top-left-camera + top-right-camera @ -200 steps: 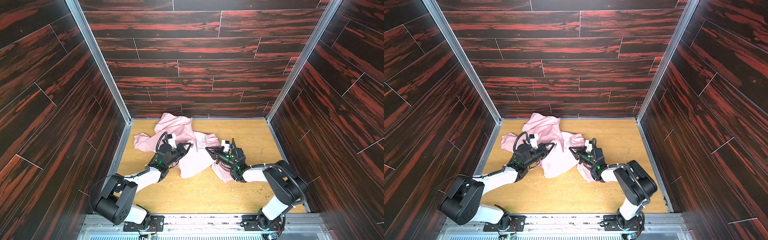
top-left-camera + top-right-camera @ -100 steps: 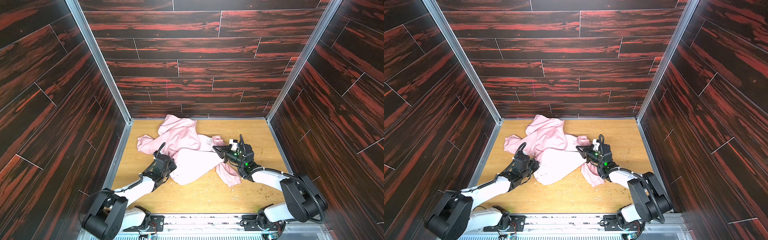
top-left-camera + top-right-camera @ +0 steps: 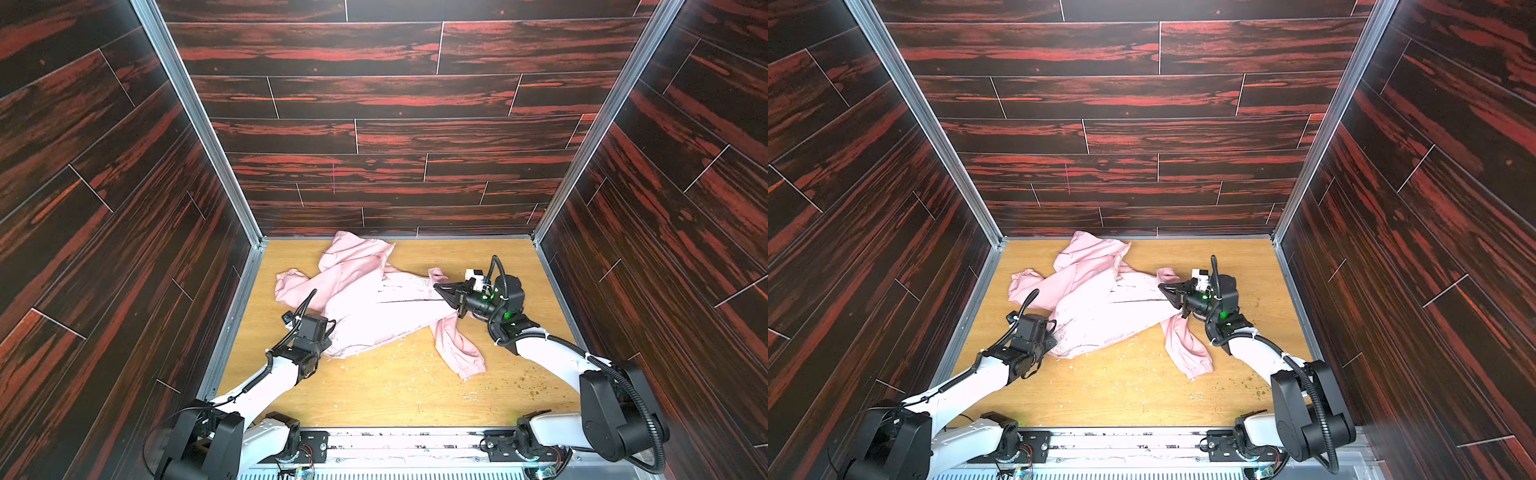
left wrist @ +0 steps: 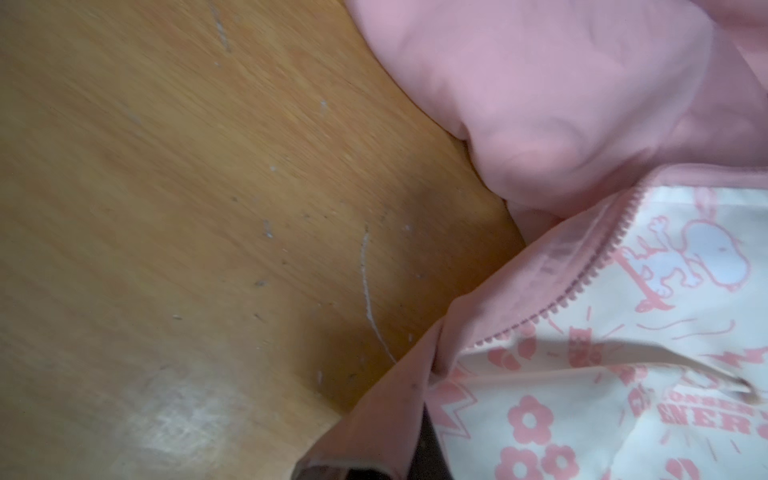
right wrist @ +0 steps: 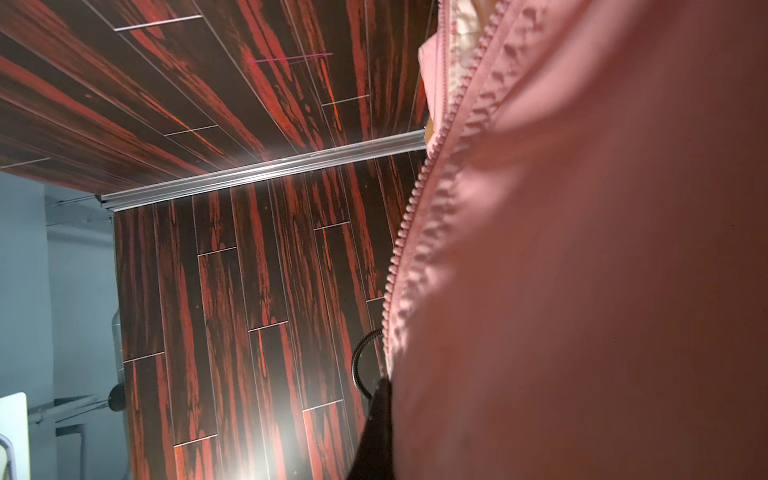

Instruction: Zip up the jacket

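Observation:
The light pink jacket (image 3: 365, 299) (image 3: 1096, 303) lies open on the wooden table, pale printed lining up, stretched between my two grippers. My left gripper (image 3: 327, 350) (image 3: 1054, 348) is at the jacket's near-left corner. In the left wrist view the left gripper (image 4: 409, 432) is shut on the pink front edge of the jacket (image 4: 540, 104), beside a row of zipper teeth (image 4: 598, 262). My right gripper (image 3: 437, 286) (image 3: 1162, 286) is shut on the jacket's right edge. In the right wrist view the jacket (image 5: 602, 270) drapes over the right gripper (image 5: 388, 399), zipper teeth (image 5: 409, 216) running along it. No slider shows.
Dark red-streaked walls (image 3: 395, 124) close in the table (image 3: 395, 395) on three sides. One sleeve (image 3: 457, 349) trails toward the front right, another (image 3: 291, 286) lies at the left. Small crumbs (image 3: 536, 384) and pale flecks dot the near table.
The left gripper has pulled toward the front left and the right gripper toward the right. The jacket, bunched a second ago, now lies spread and taut between them.

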